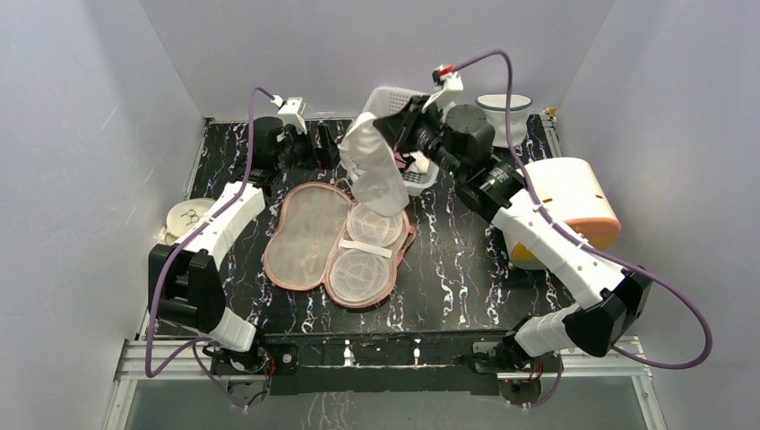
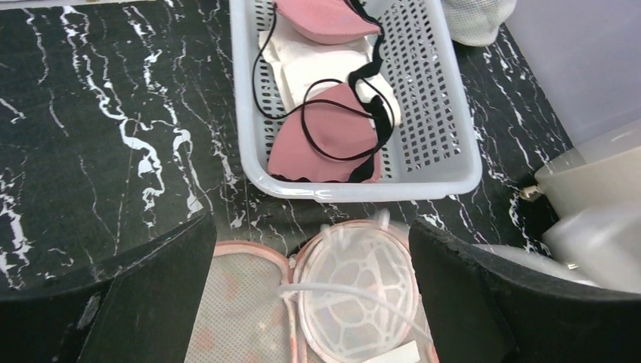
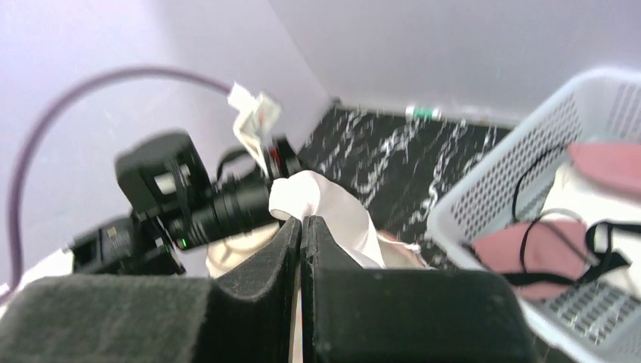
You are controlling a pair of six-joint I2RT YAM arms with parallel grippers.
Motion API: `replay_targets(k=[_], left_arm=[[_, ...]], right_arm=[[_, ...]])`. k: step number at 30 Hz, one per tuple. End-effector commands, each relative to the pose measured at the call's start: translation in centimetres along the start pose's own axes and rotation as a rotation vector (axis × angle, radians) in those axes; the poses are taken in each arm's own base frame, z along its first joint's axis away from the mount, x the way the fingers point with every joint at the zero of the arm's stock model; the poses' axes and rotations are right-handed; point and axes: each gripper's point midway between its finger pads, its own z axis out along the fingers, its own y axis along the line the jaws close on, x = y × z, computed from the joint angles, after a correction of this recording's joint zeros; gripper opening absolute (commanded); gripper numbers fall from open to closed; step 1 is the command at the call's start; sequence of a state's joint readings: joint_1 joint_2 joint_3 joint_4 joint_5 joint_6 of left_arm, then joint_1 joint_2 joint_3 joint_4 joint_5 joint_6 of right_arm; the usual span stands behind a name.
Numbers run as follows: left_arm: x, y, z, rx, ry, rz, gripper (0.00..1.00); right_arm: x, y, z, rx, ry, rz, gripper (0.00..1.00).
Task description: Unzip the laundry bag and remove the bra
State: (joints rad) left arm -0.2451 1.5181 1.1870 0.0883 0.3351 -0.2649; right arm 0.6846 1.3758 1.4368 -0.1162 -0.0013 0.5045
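The counter [image 1: 466, 269] has bare room to the right of the laundry bag [image 1: 309, 235], which lies unzipped and spread flat mid-counter, its long axis running far to near. A basket [image 2: 363, 189] stands just behind it. The bra [image 1: 376, 175] hangs lengthwise down over the bag's far edge, seemingly just clear of it, pinched in the closed right claw [image 3: 302, 225]. The left claw [image 2: 310, 227] gapes empty.
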Motion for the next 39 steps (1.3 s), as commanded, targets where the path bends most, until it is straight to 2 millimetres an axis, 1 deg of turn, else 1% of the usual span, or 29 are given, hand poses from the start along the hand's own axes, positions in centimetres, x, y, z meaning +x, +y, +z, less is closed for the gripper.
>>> replay_targets(k=[1,5,8,9,12,16,20,22,24,26,27,29,32,35,36,37,39], left_arm=[[-2.7,0.8,-0.9,-0.082,-0.056,0.029,0.98],[-2.5,4.0,-1.5,-0.27,-0.044,-0.005,0.98],[-2.5,5.8,-2.0,-0.36,-0.049,-0.026,0.98],[-2.6,6.1,-2.1,-0.368,-0.05,-0.03,0.98],[-2.5,6.1,-2.0,-0.358,-0.047,-0.034,0.98],[-2.5,6.0,-1.8,-0.349,-0.044,-0.031,0.98],[-2.4,6.0,-1.6,-0.338,-0.037,-0.031,0.98],[-2.2,5.9,-1.4,-0.331,-0.032,-0.033,0.98],[-2.0,5.9,-1.3,-0.327,-0.026,-0.037,0.98],[-1.9,6.0,-1.1,-0.323,-0.021,-0.042,0.98],[-1.9,5.9,-1.1,-0.32,-0.02,-0.045,0.98],[-1.8,5.9,-1.0,-0.314,-0.019,-0.048,0.98],[-1.9,5.8,-1.1,-0.309,-0.02,-0.05,0.99],[-1.9,5.7,-1.1,-0.304,-0.02,-0.05,0.98],[-1.9,5.7,-1.1,-0.306,-0.019,-0.05,0.99],[-1.9,5.7,-1.1,-0.306,-0.019,-0.05,0.98],[-2.0,5.6,-1.1,-0.301,-0.019,-0.052,0.98]], right_arm=[[-7.8,0.4,-0.1,0.019,-0.185,-0.037,0.0],[-11.4,-0.1,0.4,0.012,-0.247,-0.043,0.0],[-13.2,-1.2,1.3,0.018,-0.279,-0.045,0.0],[-13.8,-1.5,1.5,0.016,-0.291,-0.046,0.0],[-14.7,-3.1,3.0,0.019,-0.3,-0.039,0.0],[-14.3,-5.2,5.4,0.025,-0.282,-0.019,0.0],[-12.6,-6.8,7.7,0.028,-0.257,0.004,0.0],[-10.6,-8.2,9.4,0.024,-0.222,0.047,0.0],[-9.4,-9.1,10.5,0.018,-0.217,0.079,0.0],[-8.2,-10.4,11.5,0.031,-0.211,0.11,0.0],[-7.2,-11.7,12.1,0.051,-0.201,0.134,0.0],[-6.0,-14.8,12.8,0.111,-0.203,0.173,0.0],[-3.5,-20.6,13.3,0.253,-0.201,0.204,0.0],[-0.5,-26.3,13.5,0.371,-0.15,0.221,0.0],[0.3,-27.8,13.5,0.396,-0.135,0.226,0.0],[1.2,-28.8,13.6,0.41,-0.119,0.222,0.0],[2.2,-30.4,14.2,0.436,-0.091,0.186,0.0]])
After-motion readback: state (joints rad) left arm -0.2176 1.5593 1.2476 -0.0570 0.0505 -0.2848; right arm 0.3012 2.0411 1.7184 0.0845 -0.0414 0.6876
